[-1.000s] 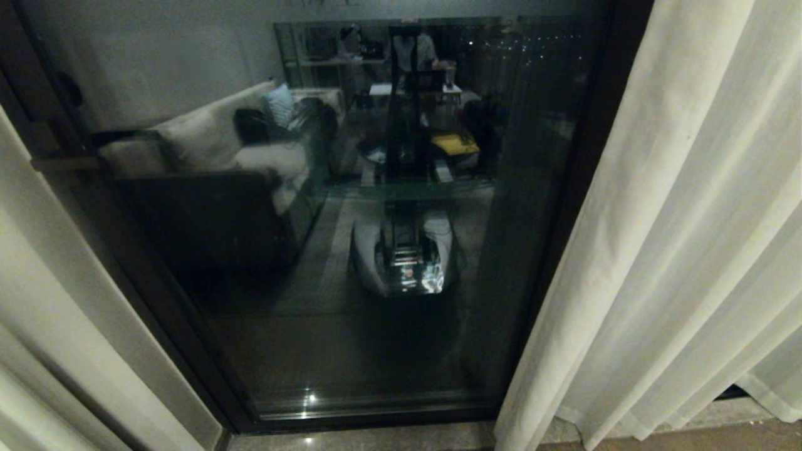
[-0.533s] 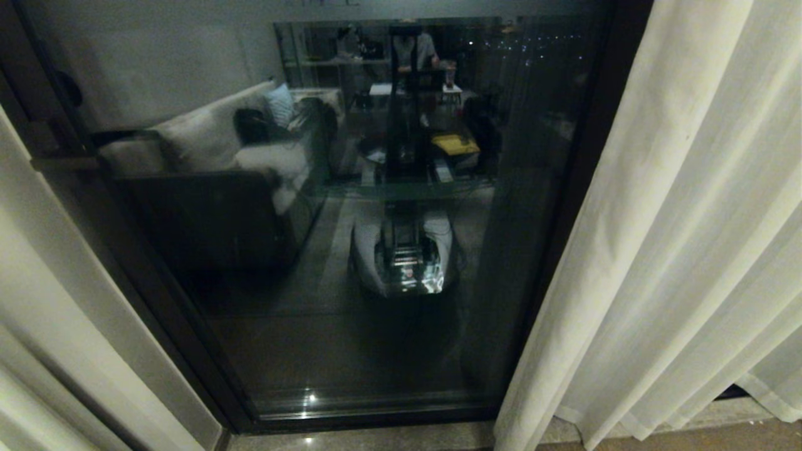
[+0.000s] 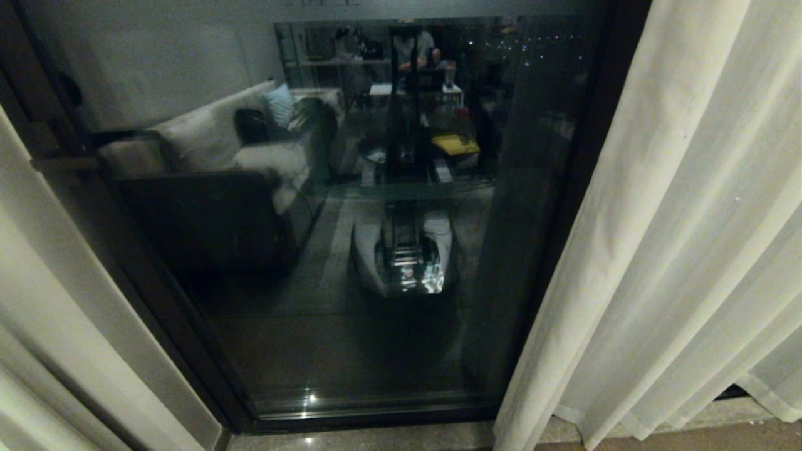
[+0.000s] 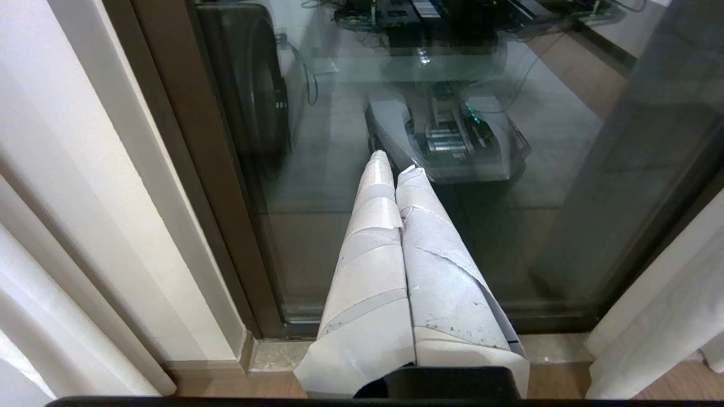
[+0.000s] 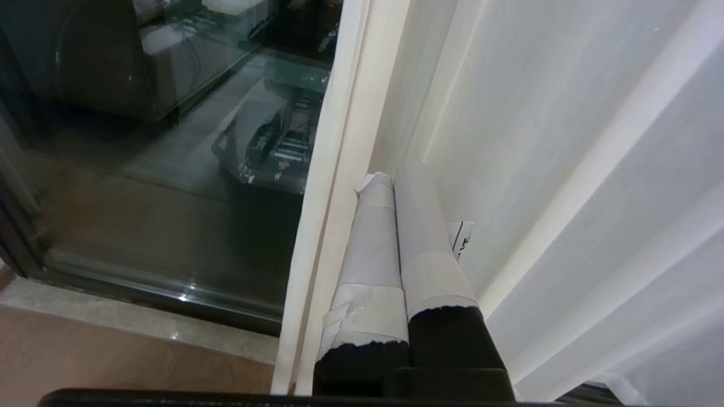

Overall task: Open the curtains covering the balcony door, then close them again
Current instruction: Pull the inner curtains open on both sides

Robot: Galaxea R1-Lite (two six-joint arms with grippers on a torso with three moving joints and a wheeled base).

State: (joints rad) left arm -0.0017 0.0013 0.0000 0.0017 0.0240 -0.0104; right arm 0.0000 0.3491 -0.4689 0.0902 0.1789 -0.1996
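Note:
The balcony door (image 3: 263,338) fills the middle of the head view, its dark glass uncovered and mirroring the room. The curtains hang drawn aside: one cream panel (image 3: 677,250) on the right, the other (image 3: 37,326) on the left. Neither gripper shows in the head view. In the left wrist view my left gripper (image 4: 391,161) is shut, empty, its taped fingers aimed at the lower glass (image 4: 317,237) between the panels. In the right wrist view my right gripper (image 5: 390,176) is shut with nothing in it, close against the inner edge of the right panel (image 5: 565,141).
A lever handle (image 3: 66,164) sticks out from the door's left frame. A stone sill (image 3: 376,438) runs under the door, with wooden floor (image 3: 689,438) by the right panel's hem. The glass reflects my own base (image 3: 404,260) and a sofa.

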